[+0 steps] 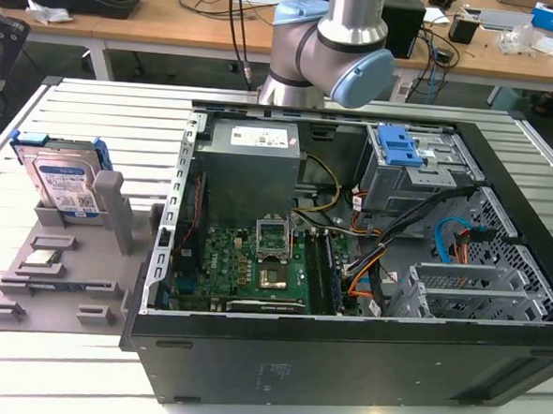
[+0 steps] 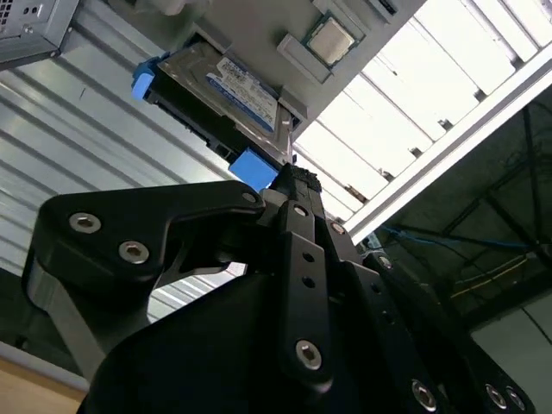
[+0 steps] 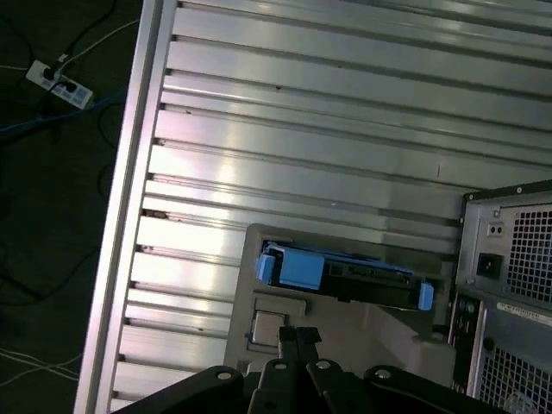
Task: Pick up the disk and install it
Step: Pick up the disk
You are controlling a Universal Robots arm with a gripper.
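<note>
Logged the disk (image 1: 64,183) standing on edge at the far edge of the grey fixture tray (image 1: 65,283), and the gripper (image 2: 291,177) with fingers pressed together on nothing, clear of the disk.

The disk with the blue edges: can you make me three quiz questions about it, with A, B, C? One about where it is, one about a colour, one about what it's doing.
1. Where is the disk?
A. In the grey holder, on the exterior view's left of the computer case.
B. On the motherboard.
C. On the wooden bench.

2. What colour are its rails?
A. Red.
B. Blue.
C. Yellow.

3. How is it now?
A. Lying flat.
B. Plugged into the drive cage.
C. Standing on edge in the holder.

Answers:
1 A: the exterior view shows it slotted in the holder beside the case.
2 B: blue rails frame it in both wrist views.
3 C: it stands on edge, and the gripper is apart from it in the first wrist view.
</note>
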